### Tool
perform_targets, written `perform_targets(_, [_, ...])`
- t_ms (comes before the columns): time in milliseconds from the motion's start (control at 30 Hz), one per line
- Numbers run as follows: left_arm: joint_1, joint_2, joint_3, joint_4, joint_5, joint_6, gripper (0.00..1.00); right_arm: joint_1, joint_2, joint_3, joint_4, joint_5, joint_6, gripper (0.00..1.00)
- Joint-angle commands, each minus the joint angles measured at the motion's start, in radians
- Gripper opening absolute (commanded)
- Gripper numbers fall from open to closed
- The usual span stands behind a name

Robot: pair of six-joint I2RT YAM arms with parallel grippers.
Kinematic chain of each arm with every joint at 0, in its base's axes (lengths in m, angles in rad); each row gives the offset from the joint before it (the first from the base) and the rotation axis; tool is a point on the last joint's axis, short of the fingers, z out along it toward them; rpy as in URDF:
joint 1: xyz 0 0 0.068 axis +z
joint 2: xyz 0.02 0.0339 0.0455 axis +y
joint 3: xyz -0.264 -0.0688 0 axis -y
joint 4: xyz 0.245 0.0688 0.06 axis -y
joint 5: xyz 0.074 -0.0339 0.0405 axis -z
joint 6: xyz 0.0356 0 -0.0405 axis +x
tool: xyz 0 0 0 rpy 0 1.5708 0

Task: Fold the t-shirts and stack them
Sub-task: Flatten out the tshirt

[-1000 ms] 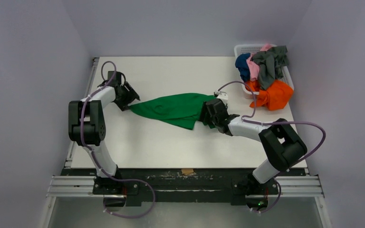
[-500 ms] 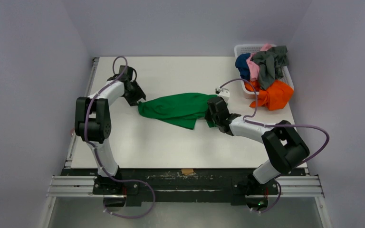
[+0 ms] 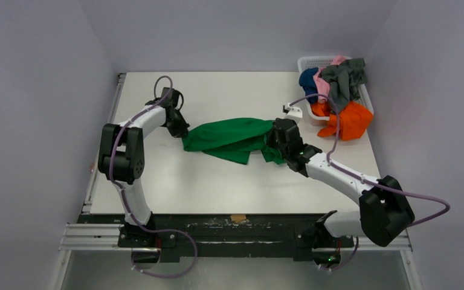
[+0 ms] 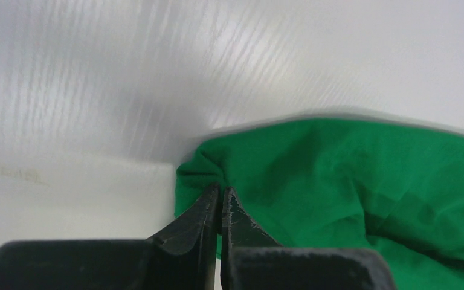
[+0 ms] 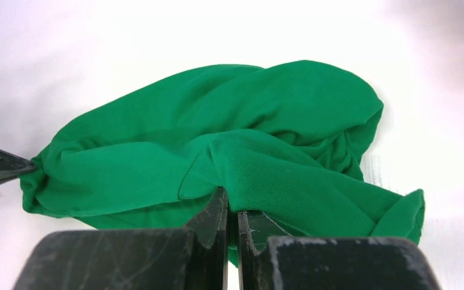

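A bright green t-shirt (image 3: 232, 138) lies bunched in the middle of the white table (image 3: 217, 175). My left gripper (image 3: 184, 134) is shut on its left end; in the left wrist view (image 4: 222, 192) the cloth (image 4: 350, 175) puckers between the closed fingers. My right gripper (image 3: 276, 138) is shut on the shirt's right end; in the right wrist view (image 5: 232, 202) a fold of green cloth (image 5: 229, 133) is pinched between the fingers. More t-shirts sit at the back right: orange (image 3: 350, 121), grey (image 3: 343, 77), pink (image 3: 322, 86) and navy (image 3: 308, 81).
A white lattice basket (image 3: 317, 62) at the table's back right corner holds the heap of shirts, with the orange one spilling over its near side. The small white block (image 3: 292, 110) by the basket is part of my right gripper. Grey walls close in on three sides.
Both grippers have closed on the green shirt's ends. The left arm has moved right and the right arm has risen, so the shirt has bunched up shorter.
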State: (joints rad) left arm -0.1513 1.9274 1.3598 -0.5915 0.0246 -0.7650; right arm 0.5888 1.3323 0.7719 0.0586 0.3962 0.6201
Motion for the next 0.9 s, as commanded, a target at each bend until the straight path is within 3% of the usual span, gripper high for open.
perform_targets(0, [-0.034,-0.125,-0.072,0.025,-0.019,0.015,0.00,-0.003,-0.049,-0.008,-0.068,0.027,-0.034,0.00])
perform_targets(267, [-0.036,-0.683,-0.248,0.073,-0.062,0.030,0.00,-0.002,-0.279,0.102,-0.264,0.022,-0.126,0.00])
perform_targets(500, [-0.038,-1.164,-0.176,0.085,0.007,0.082,0.00,-0.003,-0.527,0.273,-0.300,-0.216,-0.257,0.00])
perform_targets(700, [-0.039,-1.234,0.032,0.034,-0.033,0.155,0.00,-0.003,-0.512,0.491,-0.369,-0.326,-0.293,0.00])
perform_targets(867, [-0.038,-1.120,0.145,0.016,-0.115,0.203,0.00,-0.003,-0.350,0.676,-0.442,-0.129,-0.387,0.00])
